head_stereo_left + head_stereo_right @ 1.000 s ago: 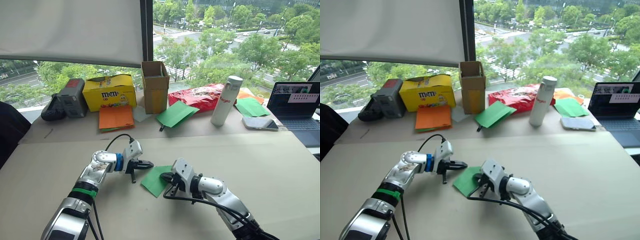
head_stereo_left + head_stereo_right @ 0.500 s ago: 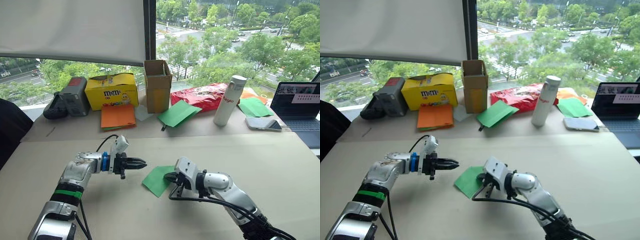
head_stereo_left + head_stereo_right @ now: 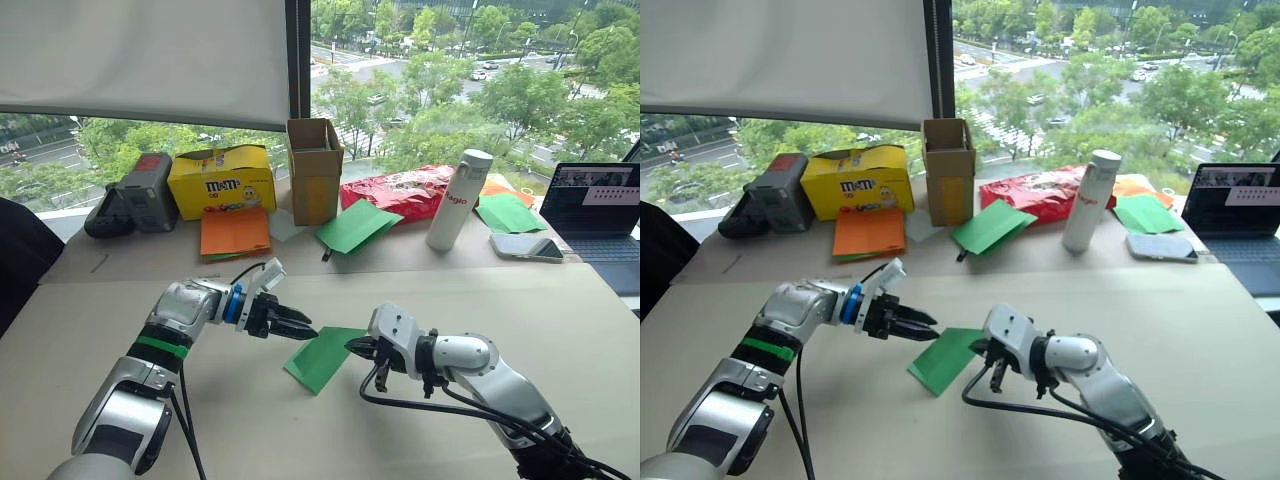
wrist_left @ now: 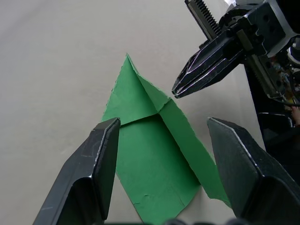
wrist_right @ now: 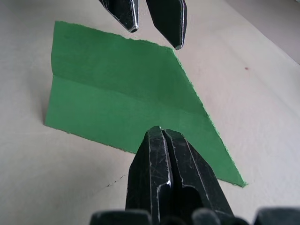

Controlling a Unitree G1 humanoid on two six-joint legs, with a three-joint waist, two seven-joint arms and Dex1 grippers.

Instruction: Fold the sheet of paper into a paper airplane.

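The sheet of paper (image 3: 322, 357), bright green, lies on the tan table (image 3: 520, 320) between my two grippers. It is folded, with one corner turned over into a pointed tip (image 4: 128, 58) and a crease along its length (image 5: 117, 93). My left gripper (image 3: 305, 330) hovers at its left edge with the fingers (image 4: 101, 154) spread open, and the paper (image 4: 154, 154) lies beneath the gap. My right gripper (image 3: 355, 347) is shut, its tip (image 4: 175, 93) at the paper's right edge, over the near border in the right wrist view (image 5: 161, 136).
Along the back stand a black device (image 3: 135, 195), a yellow box (image 3: 220, 182), a cardboard box (image 3: 313, 170), a red bag (image 3: 400, 190) and a white bottle (image 3: 451, 200). Orange sheets (image 3: 233, 232), flat green sheets (image 3: 353, 227), a phone (image 3: 524, 246) and a laptop (image 3: 595, 215) lie nearby.
My left gripper has opened and moved right to the paper's left edge. The right gripper stays shut at the paper's right side. The camera has shifted slightly.
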